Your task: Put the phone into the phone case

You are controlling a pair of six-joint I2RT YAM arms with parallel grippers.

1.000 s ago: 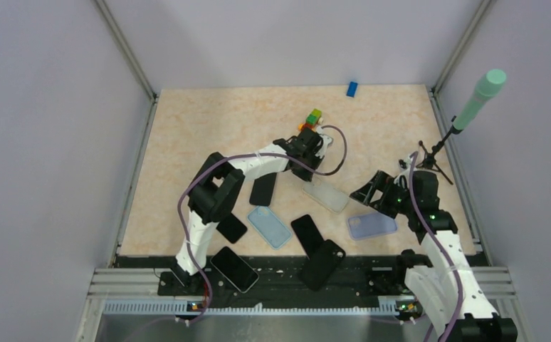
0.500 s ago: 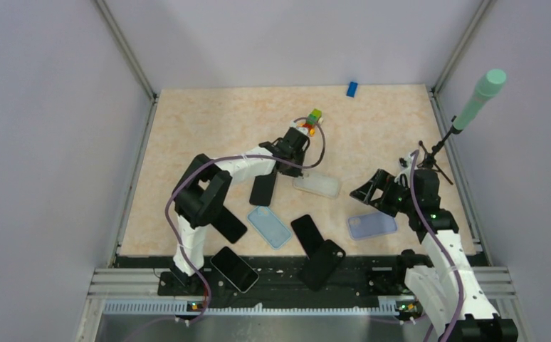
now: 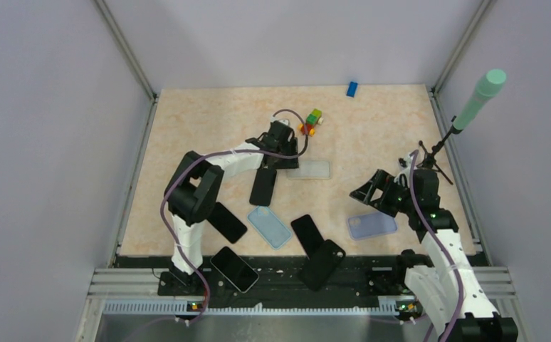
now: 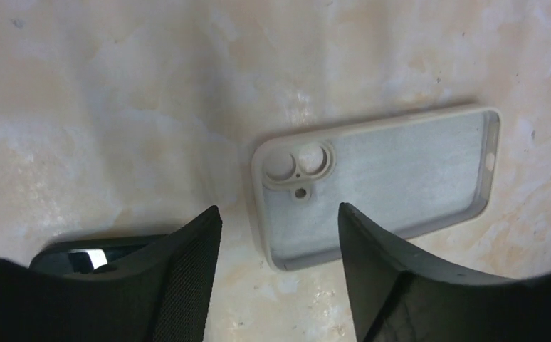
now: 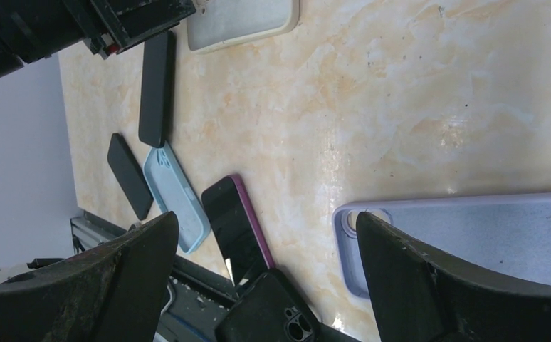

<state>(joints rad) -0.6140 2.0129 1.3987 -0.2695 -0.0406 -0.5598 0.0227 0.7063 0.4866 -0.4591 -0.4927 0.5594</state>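
Beside the left gripper [image 4: 280,224] lies a phone [image 4: 66,255], probably, mostly in plain view.

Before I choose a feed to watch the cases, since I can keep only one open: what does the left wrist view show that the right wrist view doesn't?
Only the left wrist view shows the inside of the grey case up close. It lies open side up and empty, with its camera cutout just ahead of the open left gripper. Only the right wrist view shows the lavender case, the light blue case, the pink-edged phone and the open right gripper. Both show the grey case and the marbled tabletop.
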